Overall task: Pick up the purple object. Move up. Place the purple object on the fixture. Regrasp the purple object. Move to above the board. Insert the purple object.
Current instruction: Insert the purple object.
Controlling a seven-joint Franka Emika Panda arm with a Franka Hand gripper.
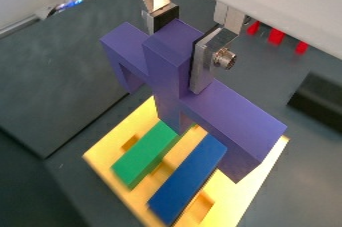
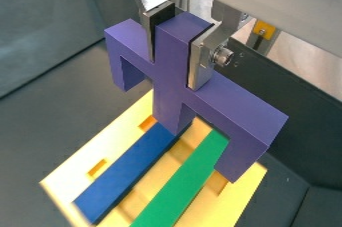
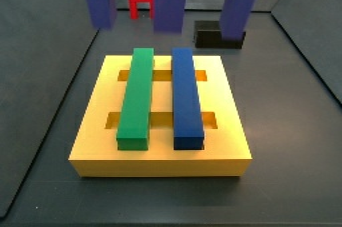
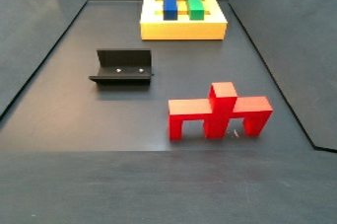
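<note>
My gripper (image 1: 181,41) is shut on the stem of the purple object (image 1: 174,81), its silver fingers (image 1: 206,59) pressed on either side. Both wrist views show this grip (image 2: 181,41). The purple object (image 2: 174,91) hangs above the yellow board (image 1: 110,147), over the green bar (image 1: 147,153) and blue bar (image 1: 187,179). In a side view its three legs (image 3: 102,1) hang above the board's far end (image 3: 160,156). The dark fixture (image 3: 218,36) stands beyond the board and shows in both side views (image 4: 122,67). The purple object and gripper are out of view in the side view with the red piece in front.
A red piece (image 4: 218,112) of similar shape stands on the floor apart from the fixture, and also shows far off (image 3: 140,1). The board (image 4: 184,31) has open slots beside the bars. Dark walls enclose the floor.
</note>
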